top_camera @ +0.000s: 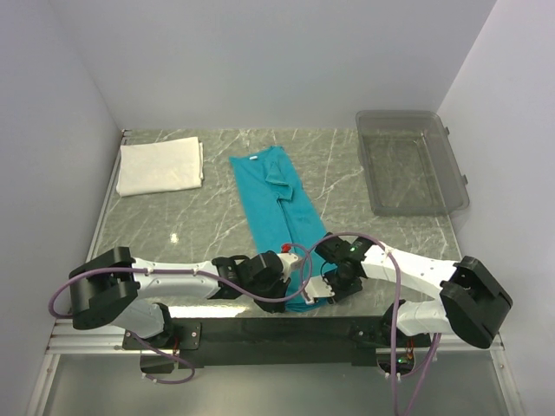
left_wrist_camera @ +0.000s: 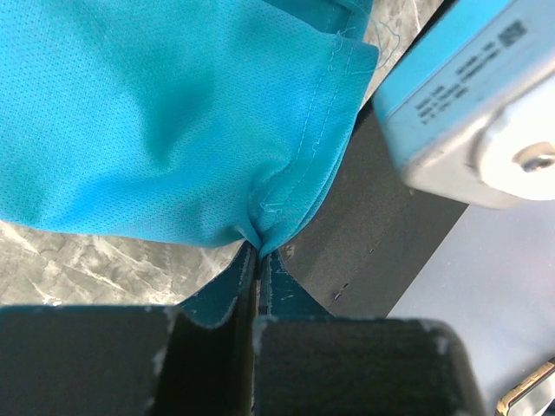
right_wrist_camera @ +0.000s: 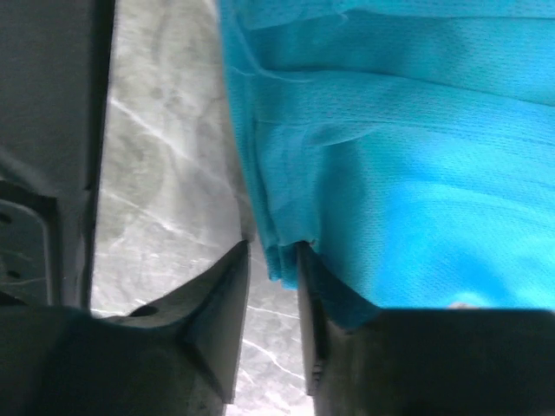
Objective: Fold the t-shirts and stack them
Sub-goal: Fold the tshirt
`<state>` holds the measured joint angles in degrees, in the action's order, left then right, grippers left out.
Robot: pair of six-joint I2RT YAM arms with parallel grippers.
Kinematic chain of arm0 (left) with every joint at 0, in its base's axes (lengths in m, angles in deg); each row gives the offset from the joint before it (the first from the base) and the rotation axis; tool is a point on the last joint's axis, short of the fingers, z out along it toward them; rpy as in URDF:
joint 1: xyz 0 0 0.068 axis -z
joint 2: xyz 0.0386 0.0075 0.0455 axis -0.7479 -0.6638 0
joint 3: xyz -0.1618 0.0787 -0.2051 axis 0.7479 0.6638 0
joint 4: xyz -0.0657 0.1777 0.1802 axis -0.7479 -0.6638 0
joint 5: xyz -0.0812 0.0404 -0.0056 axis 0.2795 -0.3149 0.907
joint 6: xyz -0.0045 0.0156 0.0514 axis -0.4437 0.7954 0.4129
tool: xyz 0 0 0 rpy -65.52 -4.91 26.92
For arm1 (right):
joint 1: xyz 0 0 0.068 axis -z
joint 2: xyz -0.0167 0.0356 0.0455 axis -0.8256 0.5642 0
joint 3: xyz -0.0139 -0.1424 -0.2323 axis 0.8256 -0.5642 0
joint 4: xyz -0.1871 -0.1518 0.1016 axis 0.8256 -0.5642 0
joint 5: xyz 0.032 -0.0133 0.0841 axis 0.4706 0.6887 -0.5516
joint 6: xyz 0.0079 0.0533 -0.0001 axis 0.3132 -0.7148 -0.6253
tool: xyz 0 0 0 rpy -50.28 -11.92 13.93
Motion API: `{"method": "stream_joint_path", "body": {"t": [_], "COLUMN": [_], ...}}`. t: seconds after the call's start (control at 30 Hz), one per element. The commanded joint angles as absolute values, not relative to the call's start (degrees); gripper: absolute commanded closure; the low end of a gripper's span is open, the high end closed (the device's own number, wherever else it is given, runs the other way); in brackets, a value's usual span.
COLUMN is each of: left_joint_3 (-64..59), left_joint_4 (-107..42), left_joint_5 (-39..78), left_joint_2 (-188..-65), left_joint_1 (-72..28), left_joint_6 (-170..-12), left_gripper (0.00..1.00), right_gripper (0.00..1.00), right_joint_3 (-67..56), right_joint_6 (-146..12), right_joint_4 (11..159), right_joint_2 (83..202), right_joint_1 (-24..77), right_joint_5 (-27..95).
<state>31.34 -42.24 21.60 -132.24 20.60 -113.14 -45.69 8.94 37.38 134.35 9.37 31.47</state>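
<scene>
Top external view is giving the whole layout, which is not being given by either wrist view. The teal t-shirt (top_camera: 276,204) is being seen folded into a narrow strip on the marble counter (top_camera: 208,225), left of the clear plastic bin (top_camera: 408,173) and apart from it. Its long axis is being run from near to far, slightly tilted, with the far end leaning away from the bin. The collar and the white neck label (top_camera: 252,159) are being pointed to the far side, about level with the bin. The hem is being pointed at the arm bases, nearer than the bin. The white folded piece (top_camera: 160,166) is being seen lying flat, farther left of the bin than the teal shirt and about level with the bin. The left arm (top_camera: 173,282) and the right arm (top_camera: 416,273) are being seen meeting over the hem end, where the fingertips are being hidden.

Left wrist view is supplying that hidden detail. The left claw (left_wrist_camera: 254,260) is being held pressed together on the stitched hem, and the cloth is being puckered into creases at the pinch.

Right wrist view is showing the right claw (right_wrist_camera: 273,277) being held narrowly spread. A folded edge of the teal cloth is being seen in the gap, against one finger (right_wrist_camera: 312,347), and bare counter is being seen through the rest of the gap.
</scene>
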Motion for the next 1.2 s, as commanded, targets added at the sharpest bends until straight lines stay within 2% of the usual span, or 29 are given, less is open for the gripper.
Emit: {"method": "stream_joint_path", "body": {"t": [0.0,0.07,0.1,0.27,0.4,0.63,0.77,1.0,1.17], "left_joint_3": [32.0,32.2,32.2,32.5,32.5,32.8,33.1,33.4,33.1], "left_joint_4": [-40.2,-40.2,-40.0,-39.6,-39.9,-39.8,-39.6,-40.4,-40.3], "left_joint_5": [22.3,22.2,22.0,22.2,22.0,21.9,22.6,23.1,25.8], "left_joint_2": [-130.1,-129.9,-129.9,-129.5,-129.3,-127.7,-126.5,-125.4,-122.0], "left_joint_1": [20.3,20.3,20.3,20.3,20.3,20.3,20.2,19.1,11.9], "left_joint_6": [-113.7,-113.9,-113.9,-114.0,-113.9,-114.1,-113.7,-113.0,-113.3], "left_gripper": [0.99,0.99,0.99,0.99,0.99,0.99,0.99,0.99,0.99], "right_gripper": [0.68,0.75,0.83,0.99,0.99,1.00,1.00,1.00,1.00], "right_joint_3": [-47.2,-47.1,-47.0,-47.0,-46.8,-43.3,-39.8,-35.0,-28.7], "right_joint_6": [6.2,5.5,5.0,3.3,2.1,2.3,6.6,9.5,11.1], "right_joint_4": [40.7,41.0,41.0,41.6,41.8,35.0,29.5,27.2,26.1], "right_joint_2": [135.4,135.7,135.9,135.9,135.8,130.6,128.4,129.5,134.4], "right_joint_1": [7.6,7.1,7.0,7.0,7.0,8.4,12.8,22.9,28.3], "right_joint_5": [34.0,34.2,34.5,34.9,34.3,24.8,18.6,15.3,13.8]}}
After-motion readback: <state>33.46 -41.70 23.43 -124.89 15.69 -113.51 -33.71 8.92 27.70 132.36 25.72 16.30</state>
